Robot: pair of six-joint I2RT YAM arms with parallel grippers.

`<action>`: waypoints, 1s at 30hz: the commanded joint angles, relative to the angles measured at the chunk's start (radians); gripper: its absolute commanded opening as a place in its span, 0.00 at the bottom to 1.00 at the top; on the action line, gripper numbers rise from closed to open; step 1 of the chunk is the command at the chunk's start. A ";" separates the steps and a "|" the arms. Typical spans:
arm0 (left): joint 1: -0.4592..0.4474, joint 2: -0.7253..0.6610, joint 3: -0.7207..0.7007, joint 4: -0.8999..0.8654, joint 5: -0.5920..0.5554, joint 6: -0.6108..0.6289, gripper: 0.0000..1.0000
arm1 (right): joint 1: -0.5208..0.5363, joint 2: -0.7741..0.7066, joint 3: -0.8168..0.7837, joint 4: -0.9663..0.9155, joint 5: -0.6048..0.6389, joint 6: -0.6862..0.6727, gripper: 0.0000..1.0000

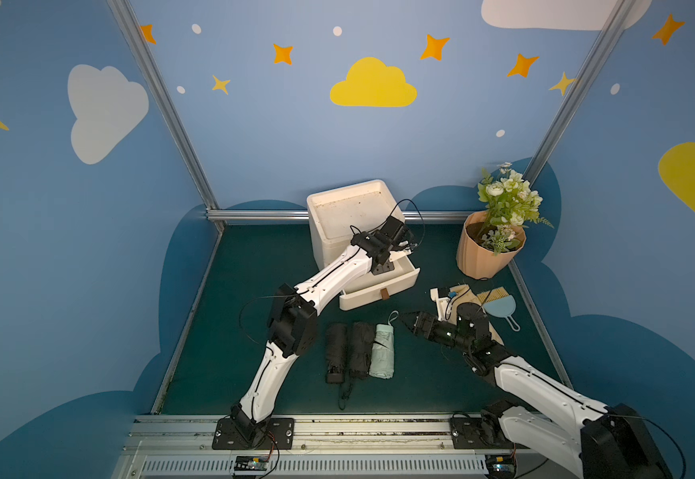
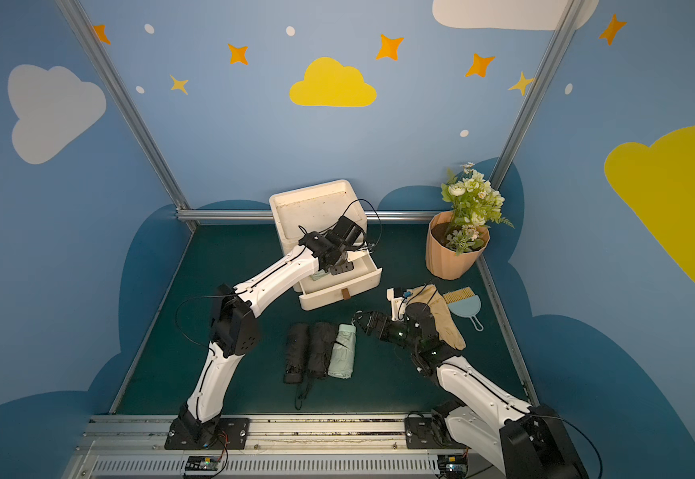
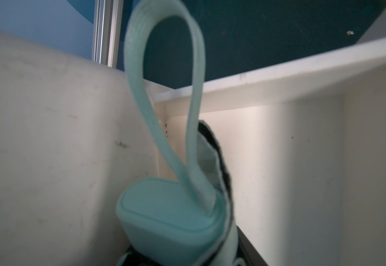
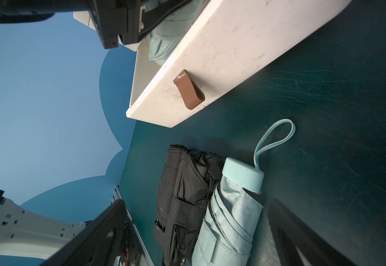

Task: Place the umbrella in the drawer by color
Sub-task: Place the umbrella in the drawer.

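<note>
A white drawer (image 1: 379, 288) with a brown pull tab (image 4: 188, 89) stands pulled out of the white cabinet (image 1: 350, 215). My left gripper (image 1: 404, 249) is over the drawer. A mint umbrella (image 3: 164, 218) with a strap loop (image 3: 164, 92) lies in the drawer right at its jaws. The jaws themselves are hidden, so I cannot see whether they grip it. On the green table lie two black umbrellas (image 1: 336, 352) (image 1: 360, 350) and a second mint umbrella (image 1: 383, 350), side by side. My right gripper (image 1: 408, 321) hovers open just right of that umbrella's handle end, holding nothing.
A tan pot of white flowers (image 1: 489, 253) stands at the back right. A blue dustpan with a brush (image 1: 499, 307) and a beige cloth (image 2: 445, 319) lie behind my right arm. A metal rail (image 1: 337, 427) runs along the front edge.
</note>
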 commanded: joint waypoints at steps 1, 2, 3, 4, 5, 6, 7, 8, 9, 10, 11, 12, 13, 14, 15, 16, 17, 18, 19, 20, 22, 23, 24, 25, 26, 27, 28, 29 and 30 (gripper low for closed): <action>0.019 0.013 0.045 0.051 -0.068 0.022 0.60 | -0.005 -0.021 -0.008 -0.003 0.000 -0.006 0.97; 0.019 0.012 0.045 0.051 -0.068 0.023 0.61 | -0.005 -0.023 -0.007 -0.009 -0.001 -0.009 0.97; 0.019 0.012 0.045 0.051 -0.068 0.023 0.62 | -0.005 -0.025 -0.007 -0.014 0.000 -0.010 0.97; 0.020 0.010 0.044 0.051 -0.068 0.024 0.63 | -0.005 -0.027 -0.008 -0.015 0.001 -0.012 0.97; 0.019 0.009 0.045 0.051 -0.070 0.026 0.65 | -0.005 -0.029 -0.010 -0.017 0.001 -0.012 0.97; 0.019 0.011 0.045 0.051 -0.071 0.027 0.66 | -0.005 -0.030 -0.010 -0.018 0.002 -0.013 0.97; 0.018 0.010 0.044 0.049 -0.073 0.029 0.68 | -0.006 -0.031 -0.010 -0.020 0.001 -0.015 0.97; 0.018 0.011 0.043 0.050 -0.073 0.030 0.70 | -0.007 -0.031 -0.010 -0.023 0.002 -0.016 0.97; 0.017 0.011 0.044 0.049 -0.074 0.030 0.73 | -0.006 -0.032 -0.010 -0.023 0.001 -0.016 0.98; 0.018 0.010 0.043 0.047 -0.074 0.030 0.76 | -0.006 -0.031 -0.010 -0.026 0.002 -0.016 0.98; 0.017 0.009 0.038 0.046 -0.074 0.032 0.80 | -0.007 -0.032 -0.011 -0.028 0.001 -0.016 0.98; 0.015 0.007 0.036 0.045 -0.077 0.032 0.84 | -0.006 -0.031 -0.011 -0.029 0.000 -0.016 0.98; 0.014 0.007 0.034 0.044 -0.079 0.033 0.85 | -0.007 -0.032 -0.011 -0.030 -0.001 -0.016 0.97; 0.014 0.005 0.032 0.045 -0.080 0.032 0.85 | -0.007 -0.032 -0.011 -0.030 -0.001 -0.016 0.97; 0.014 0.005 0.032 0.046 -0.083 0.033 0.86 | -0.007 -0.034 -0.011 -0.032 -0.001 -0.018 0.98; 0.016 0.006 0.030 0.049 -0.087 0.035 0.86 | -0.009 -0.035 -0.010 -0.034 0.000 -0.018 0.98; 0.015 0.006 0.032 0.051 -0.090 0.037 0.85 | -0.008 -0.037 -0.010 -0.036 0.001 -0.019 0.98; 0.016 0.006 0.032 0.051 -0.092 0.038 0.85 | -0.009 -0.037 -0.009 -0.041 0.000 -0.020 0.98; 0.016 0.006 0.033 0.051 -0.091 0.039 0.86 | -0.009 -0.037 -0.007 -0.045 0.000 -0.025 0.98; 0.016 0.004 0.033 0.051 -0.088 0.039 0.86 | -0.011 -0.035 -0.005 -0.052 -0.003 -0.027 0.98; 0.017 -0.005 0.039 0.050 -0.079 0.032 0.86 | -0.013 -0.034 0.000 -0.061 -0.011 -0.026 0.97; 0.016 -0.013 0.044 0.045 -0.070 0.023 0.86 | -0.013 -0.032 0.002 -0.068 -0.017 -0.021 0.97; 0.016 -0.024 0.048 0.038 -0.057 0.012 0.86 | -0.013 -0.030 0.011 -0.080 -0.021 -0.017 0.97; 0.016 -0.034 0.051 0.031 -0.046 -0.001 0.86 | -0.013 -0.027 0.019 -0.098 -0.027 -0.010 0.97; 0.016 -0.049 0.054 0.023 -0.035 -0.016 0.86 | -0.013 -0.022 0.034 -0.124 -0.031 -0.008 0.97; 0.016 -0.068 0.056 0.018 -0.026 -0.032 0.87 | -0.013 -0.015 0.052 -0.156 -0.033 0.000 0.97; 0.016 -0.084 0.056 0.012 -0.019 -0.047 0.87 | -0.013 -0.008 0.069 -0.194 -0.033 0.005 0.97; 0.016 -0.107 0.053 0.007 -0.012 -0.066 0.87 | -0.012 0.001 0.094 -0.246 -0.034 0.004 0.96; 0.016 -0.129 0.051 0.001 -0.006 -0.083 0.87 | -0.010 0.013 0.119 -0.298 -0.036 -0.004 0.96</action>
